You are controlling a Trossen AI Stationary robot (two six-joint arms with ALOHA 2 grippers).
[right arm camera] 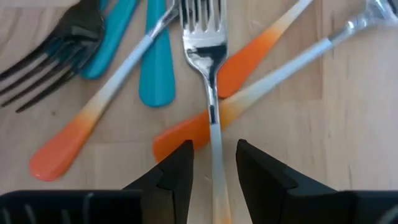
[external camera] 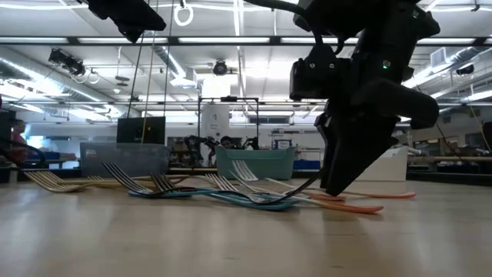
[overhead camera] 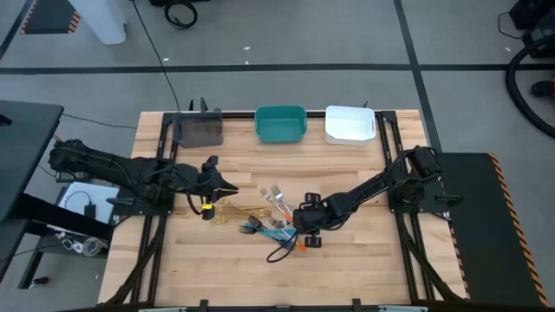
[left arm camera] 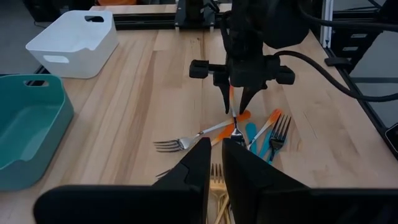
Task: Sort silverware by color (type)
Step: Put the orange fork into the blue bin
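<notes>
right tool (right arm camera: 212, 163) straddles glossy, perhaps orange-tipped fork (right arm camera: 208, 81)

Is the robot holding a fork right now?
Maybe not yet. The right hand is open around an orange-handled fork's handle, whether gripping cannot be told. The left hand is shut, holding nothing.

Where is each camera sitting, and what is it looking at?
High view: above the table, looking straight down; both arms show, the left gripper and right gripper.
Low view: at table height, looking across the silverware; the right arm comes in from above.
Left wrist view: looks past its own fingers toward the right arm.
Right wrist view: looks down between its open fingers at an orange-handled fork.
All four views share the silverware pile.
</notes>
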